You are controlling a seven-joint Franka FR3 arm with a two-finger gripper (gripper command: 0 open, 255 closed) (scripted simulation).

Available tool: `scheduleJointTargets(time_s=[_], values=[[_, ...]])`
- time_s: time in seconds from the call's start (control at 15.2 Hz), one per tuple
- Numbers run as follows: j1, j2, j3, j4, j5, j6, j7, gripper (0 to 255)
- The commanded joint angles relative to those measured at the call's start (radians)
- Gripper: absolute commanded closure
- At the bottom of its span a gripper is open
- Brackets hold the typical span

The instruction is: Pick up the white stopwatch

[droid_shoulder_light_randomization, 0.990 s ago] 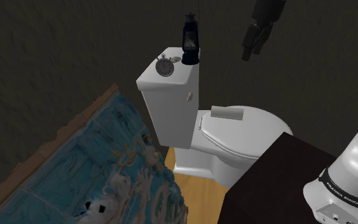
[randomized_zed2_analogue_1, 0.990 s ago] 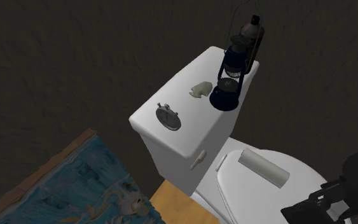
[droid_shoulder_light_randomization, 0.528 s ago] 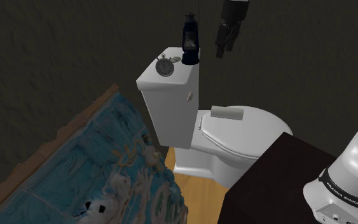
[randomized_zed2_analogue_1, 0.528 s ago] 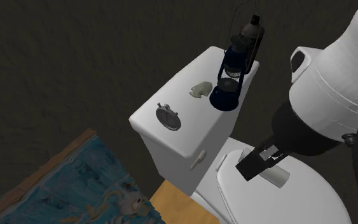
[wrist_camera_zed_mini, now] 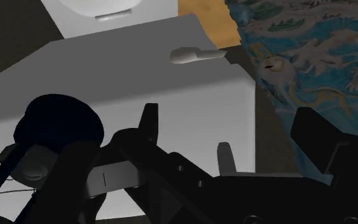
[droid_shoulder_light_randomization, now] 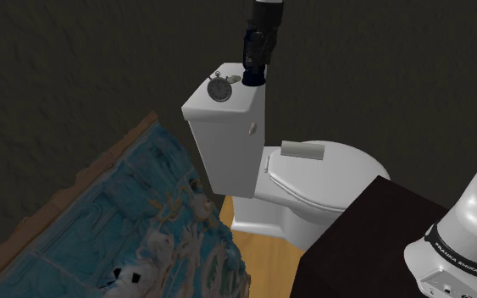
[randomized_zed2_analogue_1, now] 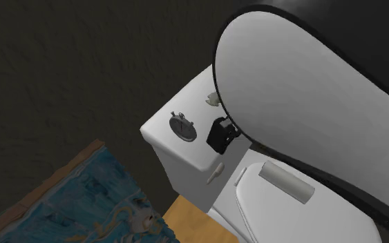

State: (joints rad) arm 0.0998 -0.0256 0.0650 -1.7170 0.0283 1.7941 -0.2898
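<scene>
While you search for the stopwatch [droid_shoulder_light_randomization: 219, 87], look a little left of the middle in the upper part of the shoulder view: it stands upright on top of the white toilet tank [droid_shoulder_light_randomization: 228, 144]. It is round, with a grey face and a pale rim. In the second exterior view you see it left of the frame's centre, near the left end of the tank top.

Just right of it in the shoulder view lies a small pale object [droid_shoulder_light_randomization: 235, 80]; what it is, I cannot tell. After that comes a dark blue lantern [droid_shoulder_light_randomization: 252, 79], standing upright on the same tank top.

Your gripper [droid_shoulder_light_randomization: 260, 46] comes down from the top edge of the shoulder view and overlaps the lantern, so the two dark shapes are hard to separate there. In the second exterior view the gripper is a black block just right of the stopwatch and apart from it, seen against the tank's front edge; how high it hangs I cannot tell. A big white arm link [randomized_zed2_analogue_1: 303, 90] covers the upper right of that frame. In the wrist view the jaws stand apart, with the grey tank showing between them, and they hold nothing. The flush handle [wrist_camera_zed_mini: 196, 56] sticks out from the tank's front face beyond them.

Below the tank in the shoulder view you see the closed seat cover [droid_shoulder_light_randomization: 330, 173], with a pale roll [droid_shoulder_light_randomization: 302, 150] lying on it. A blue patterned rug [droid_shoulder_light_randomization: 118, 229] takes the lower left, a strip of wooden floor [droid_shoulder_light_randomization: 262, 254] shows beside it, and the dark stand [droid_shoulder_light_randomization: 372, 245] is at the lower right.
</scene>
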Motion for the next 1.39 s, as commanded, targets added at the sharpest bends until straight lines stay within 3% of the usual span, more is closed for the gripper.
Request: scheduleJointTargets(time_s=[0.0, 0.53, 1.12, 1.19, 1.32], values=[[0.013, 0.074, 0.013, 0.086, -0.01, -0.012, -0.013, 0], [0.082, 0.437, 0.057, 0.581, -0.075, -0.154, -0.068, 0], [0.076, 0.405, 0.056, 0.429, -0.071, -0.034, -0.069, 0], [0.076, 0.404, 0.056, 0.428, -0.071, -0.033, -0.068, 255], [0.076, 0.402, 0.056, 0.425, -0.071, -0.031, -0.068, 255]])
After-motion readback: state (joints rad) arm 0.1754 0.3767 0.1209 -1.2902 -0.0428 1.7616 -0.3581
